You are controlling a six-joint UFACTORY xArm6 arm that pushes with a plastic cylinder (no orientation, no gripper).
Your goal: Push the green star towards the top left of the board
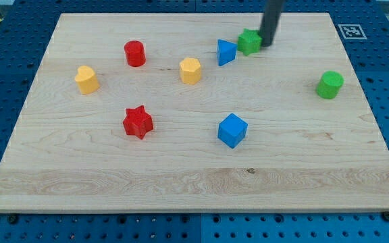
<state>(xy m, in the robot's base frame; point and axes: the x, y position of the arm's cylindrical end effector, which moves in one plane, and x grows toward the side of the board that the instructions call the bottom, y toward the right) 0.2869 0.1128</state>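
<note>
- Far left of the desk is bare, the star's goal.
- Red cylinder and yellow block sit along that route.
- Blue triangle lies just left of the green star, likely in its way.
- My tip touches the star's right side, placed to shove it leftward; there's no claw, only a rod.

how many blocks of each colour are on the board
red: 2, the red cylinder and red star
yellow: 2, the left yellow block and middle yellow block
blue: 2, the blue triangle and blue cube
green: 2, the green star and green cylinder
total: 8
</note>
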